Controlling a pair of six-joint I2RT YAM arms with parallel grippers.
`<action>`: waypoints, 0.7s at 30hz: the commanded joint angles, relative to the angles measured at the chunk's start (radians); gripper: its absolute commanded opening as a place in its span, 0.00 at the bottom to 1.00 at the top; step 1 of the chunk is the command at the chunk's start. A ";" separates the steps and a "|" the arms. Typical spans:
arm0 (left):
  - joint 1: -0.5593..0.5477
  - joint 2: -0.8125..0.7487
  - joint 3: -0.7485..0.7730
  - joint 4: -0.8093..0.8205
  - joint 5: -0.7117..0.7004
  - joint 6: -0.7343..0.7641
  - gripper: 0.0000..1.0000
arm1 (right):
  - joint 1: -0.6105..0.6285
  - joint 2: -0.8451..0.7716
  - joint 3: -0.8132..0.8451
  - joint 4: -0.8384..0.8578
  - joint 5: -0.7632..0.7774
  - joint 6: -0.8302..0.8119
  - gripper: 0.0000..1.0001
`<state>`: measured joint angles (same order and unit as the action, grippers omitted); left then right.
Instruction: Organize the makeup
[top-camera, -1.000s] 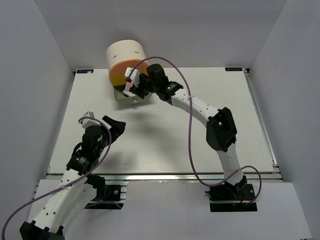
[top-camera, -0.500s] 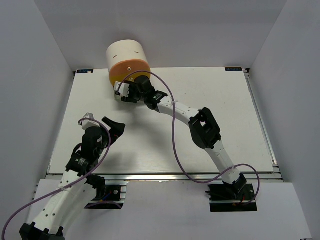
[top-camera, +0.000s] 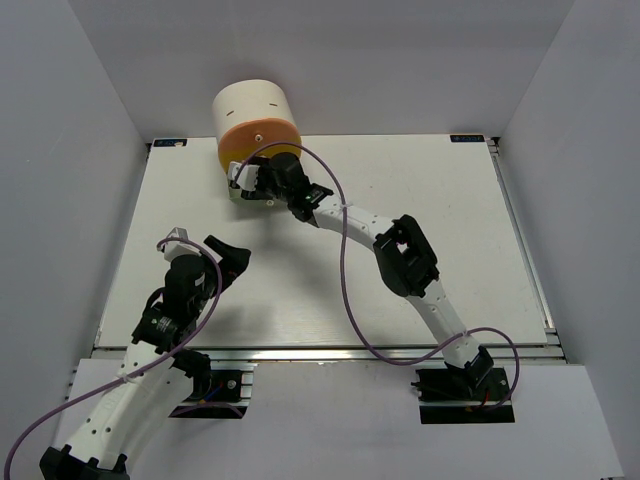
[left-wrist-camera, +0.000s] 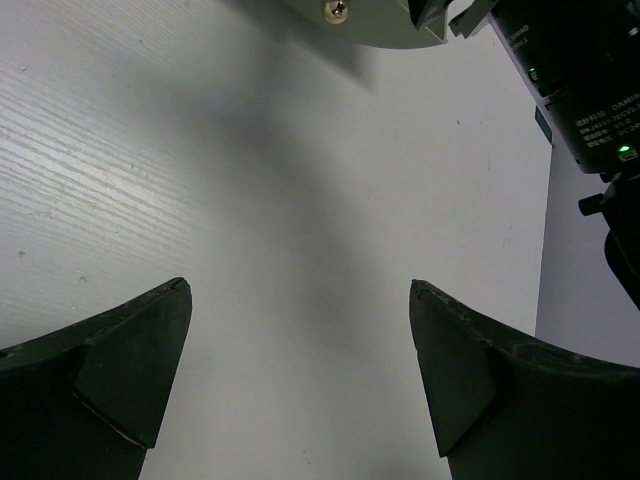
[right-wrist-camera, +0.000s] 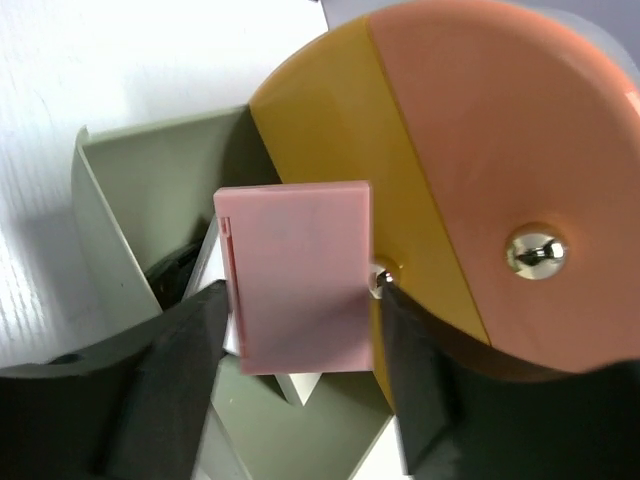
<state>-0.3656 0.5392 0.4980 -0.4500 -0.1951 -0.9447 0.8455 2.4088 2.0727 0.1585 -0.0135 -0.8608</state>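
Right tool (right-wrist-camera: 298, 350) farther left, around flat pale-pink square (right-wrist-camera: 295, 285).

- The left arm (top-camera: 150, 330) is folded low over its base, its wrist angled forward and a little to the right.
- The left tool (left-wrist-camera: 298, 288) hangs well above the surface. Its two dark fingers (left-wrist-camera: 120, 370) are spread wide, with nothing between them.
- The right arm (top-camera: 405, 255) stretches far forward and across to the left, bent at the elbow.
- The right tool (right-wrist-camera: 295, 300) has its fingers open on either side of a pink square (right-wrist-camera: 295, 260), which stands out ahead of the fingertips.
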 joint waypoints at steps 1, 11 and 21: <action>0.004 -0.010 0.007 -0.015 -0.012 -0.003 0.98 | 0.004 0.010 0.009 0.096 0.040 -0.038 0.69; 0.004 -0.002 0.020 -0.007 -0.012 0.004 0.98 | 0.004 -0.037 -0.034 0.099 0.049 -0.006 0.84; 0.005 -0.041 0.019 0.022 0.009 0.024 0.98 | -0.049 -0.410 -0.178 -0.290 -0.118 0.409 0.89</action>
<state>-0.3656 0.5175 0.4995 -0.4519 -0.1974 -0.9398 0.8310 2.1975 1.8927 -0.0086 -0.0387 -0.6647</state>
